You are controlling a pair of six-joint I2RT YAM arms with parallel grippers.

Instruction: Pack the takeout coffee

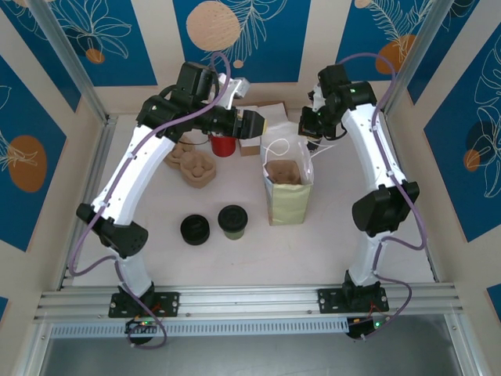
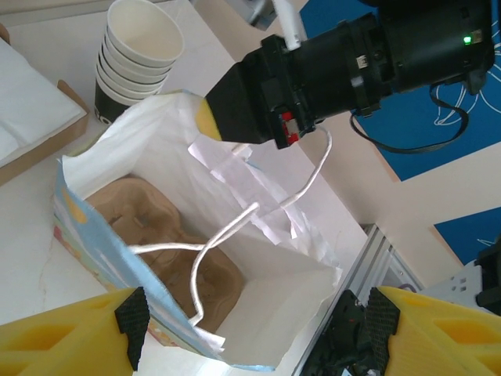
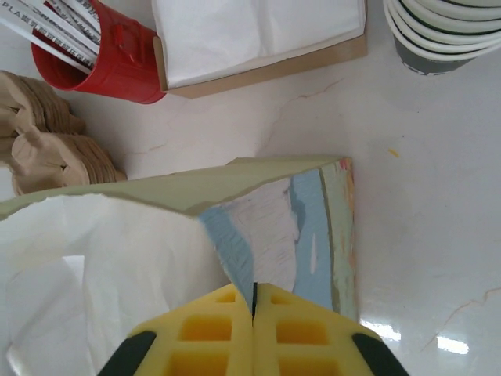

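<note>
Right wrist view: the right gripper (image 3: 253,296) has its yellow fingers pressed together on the top rim of the paper bag (image 3: 258,227), with a thin edge of bag wall pinched between them. Only the tips are in frame; the rest is cut off at the bottom. Beyond the fingers stand a red cup of sticks (image 3: 109,59), a box of white napkins (image 3: 258,35) and a stack of white paper cups (image 3: 442,31), its top cut off.

Left wrist view: the left gripper (image 2: 258,317) is partly open and holds nothing, its two yellow fingers at the lower corners, above the bag's open mouth. Below it, inside the bag, lies a brown moulded cup carrier (image 2: 153,227), partly hidden by the white string handles (image 2: 235,227). The right wrist camera cannot see into the bag.

Top external view: the takeout coffee (image 1: 232,222) stands on the table (image 1: 329,251), well apart from both grippers, on the near side of the bag and to its left, just beside an all-black lid (image 1: 195,229). The right gripper's fingers are hard to make out here.
</note>
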